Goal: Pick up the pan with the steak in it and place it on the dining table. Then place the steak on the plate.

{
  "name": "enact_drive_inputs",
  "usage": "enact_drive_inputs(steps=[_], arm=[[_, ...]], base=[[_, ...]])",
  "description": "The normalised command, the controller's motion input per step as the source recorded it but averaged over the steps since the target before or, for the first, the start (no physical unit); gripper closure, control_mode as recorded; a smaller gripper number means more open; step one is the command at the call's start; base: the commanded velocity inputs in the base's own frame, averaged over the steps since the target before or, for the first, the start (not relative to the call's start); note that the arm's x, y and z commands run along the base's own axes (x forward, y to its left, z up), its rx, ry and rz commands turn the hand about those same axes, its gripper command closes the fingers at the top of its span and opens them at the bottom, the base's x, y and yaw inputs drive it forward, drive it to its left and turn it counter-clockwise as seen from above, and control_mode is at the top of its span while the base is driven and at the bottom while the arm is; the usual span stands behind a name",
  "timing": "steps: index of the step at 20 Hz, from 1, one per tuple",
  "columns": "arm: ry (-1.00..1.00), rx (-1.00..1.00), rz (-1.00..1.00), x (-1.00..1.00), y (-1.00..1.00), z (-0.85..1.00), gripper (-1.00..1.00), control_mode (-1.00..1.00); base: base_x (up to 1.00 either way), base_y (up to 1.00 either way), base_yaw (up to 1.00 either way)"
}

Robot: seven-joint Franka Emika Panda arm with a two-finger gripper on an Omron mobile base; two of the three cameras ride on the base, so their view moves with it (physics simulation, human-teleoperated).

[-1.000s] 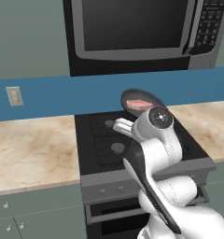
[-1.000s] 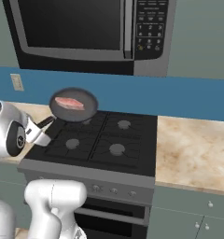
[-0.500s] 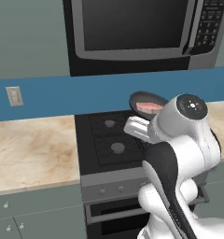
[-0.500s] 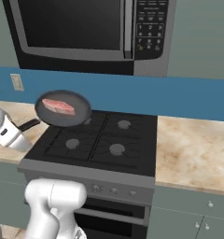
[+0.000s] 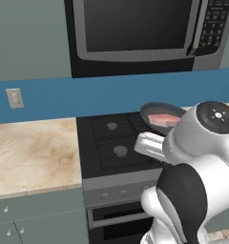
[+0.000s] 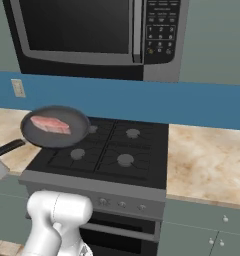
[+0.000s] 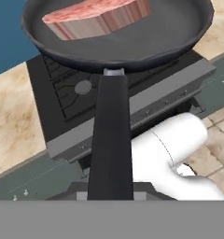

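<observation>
Since a second ago, swung with the arm: pan [image 6: 55, 128] now carried off the stove's [image 6: 107, 155] side edge, lifted clear of the burners, partly over the beige counter [image 6: 4, 131] beside it in the right base view. Seen in the left base view at the stove's far side, half hidden behind the white arm. Steak [image 6: 50, 124] lying flat inside, toward the pan's far half, pinkish-red with paler marbling. Handle [image 7: 111, 140] running straight back from the rim toward the camera in the hand view, where the end effector [image 7: 110, 193] is clamped narrow on its end, fingertips showing on either side of the handle. Microwave [image 6: 92, 35] mounted above the stove against the blue backsplash. Pan level, steak not touching the rim.
</observation>
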Motion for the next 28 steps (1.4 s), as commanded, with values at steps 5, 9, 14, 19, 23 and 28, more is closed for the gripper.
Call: enact_drive_inputs(steps=[5,9,14,19,23,28], arm=[[-0.40,-0.06,0.00,-0.53,0.00,-0.13,1.00,-1.00],[-0.34,-0.02,0.00,-0.35,0.00,-0.04,1.00,-1.00],[0.00,0.00,0.00,0.00,0.00,0.00,1.00,-1.00],[0.00,0.00,0.00,0.00,0.00,0.00,1.00,1.00],[0.00,0.00,0.00,0.00,0.00,0.00,1.00,1.00],[0.00,0.00,0.00,0.00,0.00,0.00,1.00,1.00]], base=[[0.00,0.00,0.00],[0.00,0.00,0.00],[0.00,0.00,0.00],[-0.29,0.00,0.04],[-0.68,-0.01,0.28],[-0.64,-0.01,0.31]])
